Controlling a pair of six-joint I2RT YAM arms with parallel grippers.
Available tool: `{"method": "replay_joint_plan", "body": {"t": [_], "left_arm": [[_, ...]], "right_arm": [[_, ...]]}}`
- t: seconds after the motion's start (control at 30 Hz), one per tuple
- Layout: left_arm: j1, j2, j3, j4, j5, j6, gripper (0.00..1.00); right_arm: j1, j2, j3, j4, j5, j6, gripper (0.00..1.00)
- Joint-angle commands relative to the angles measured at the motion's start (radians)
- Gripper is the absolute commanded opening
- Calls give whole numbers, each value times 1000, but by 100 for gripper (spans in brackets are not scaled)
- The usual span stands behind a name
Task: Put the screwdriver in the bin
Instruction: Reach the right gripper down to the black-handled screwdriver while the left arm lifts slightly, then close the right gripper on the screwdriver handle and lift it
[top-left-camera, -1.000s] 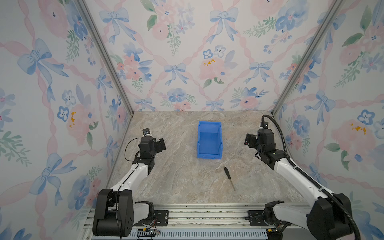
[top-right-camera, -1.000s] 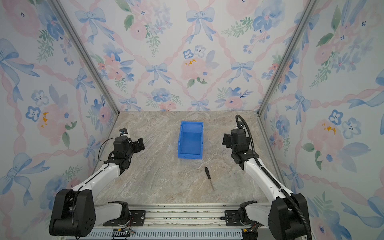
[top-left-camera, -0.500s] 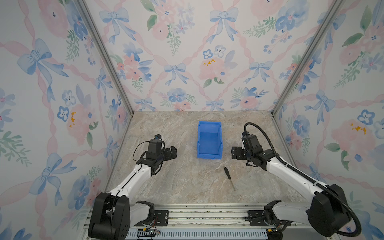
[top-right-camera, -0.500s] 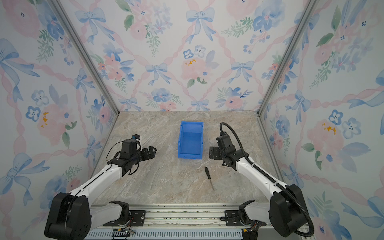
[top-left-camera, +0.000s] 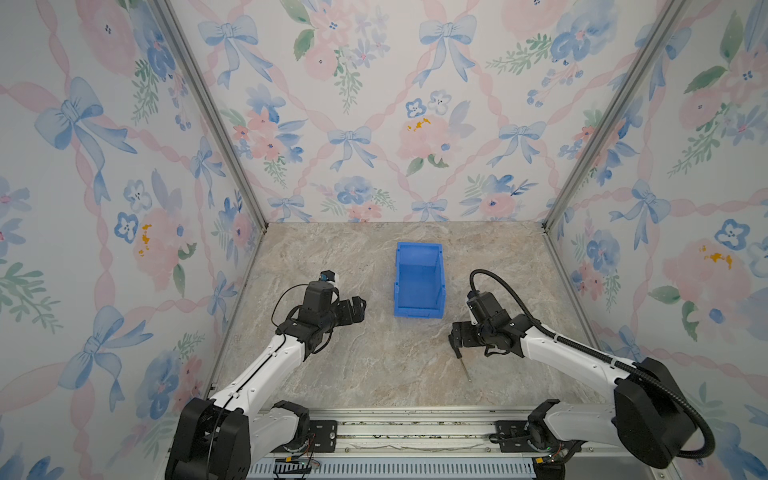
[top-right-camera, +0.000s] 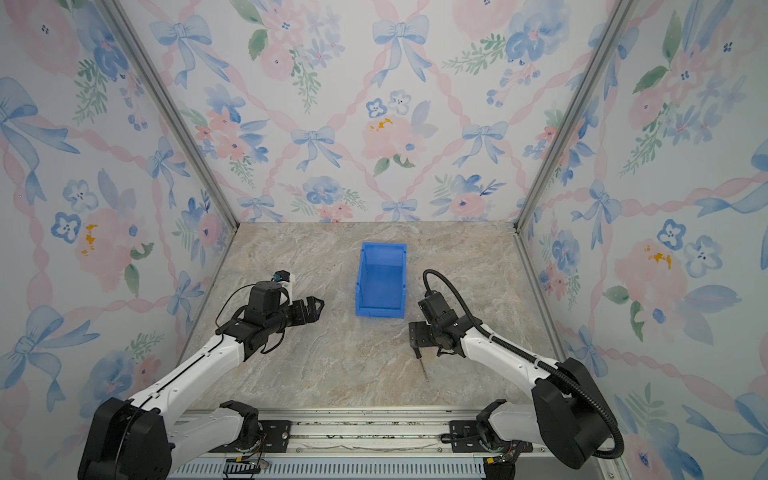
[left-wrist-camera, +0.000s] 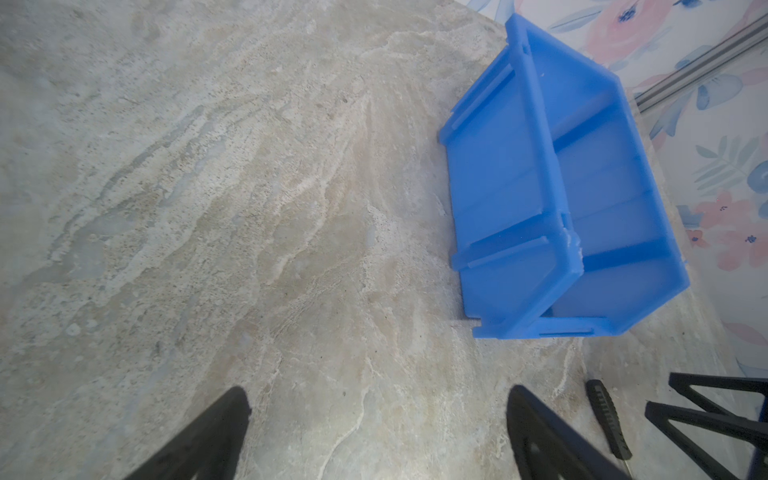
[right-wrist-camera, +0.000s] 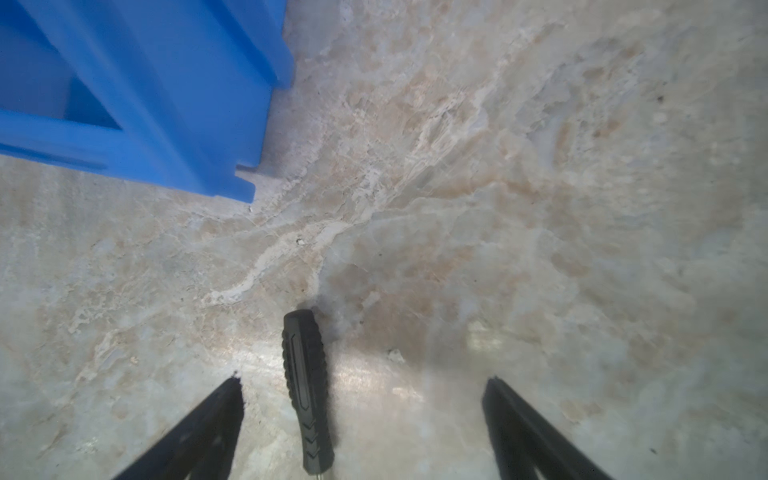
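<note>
here, screwdriver (right-wrist-camera: 307, 390) flat, handle toward bin (right-wrist-camera: 187, 104)

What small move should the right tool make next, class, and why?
Probably lower the right tool to the screwdriver: its black handle lies flat on the table below the open jaws, not yet gripped.

bin (left-wrist-camera: 519, 174): was smooth, matt plastic
screwdriver (right-wrist-camera: 307, 386): handle was ribbed black plastic — shaft bright metal
tabletop (right-wrist-camera: 519, 199): looked stone-like, slight sheen

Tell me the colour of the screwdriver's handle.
Black; the screwdriver handle shows best in the right wrist view.
</note>
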Motion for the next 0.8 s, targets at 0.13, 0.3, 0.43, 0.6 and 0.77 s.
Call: {"method": "replay_joint_plan", "body": {"t": [0.13, 0.3, 0.43, 0.6, 0.77], "left_arm": [[-12, -37, -41, -40, 3, -24, 97], [-15, -46, -56, -41, 10, -23, 97], [-14, -49, -59, -41, 8, -11, 97], [-14, -49, -57, -40, 6, -9, 97], [-13, -45, -56, -41, -3, -6, 97]], "right_arm": [[72, 87, -8, 40, -6, 29, 85], [91, 124, -1, 54, 7, 63, 71], [97, 145, 7, 56, 14, 67, 65], [94, 161, -4, 79, 18, 81, 57], [91, 185, -7, 91, 11, 94, 41]]}}
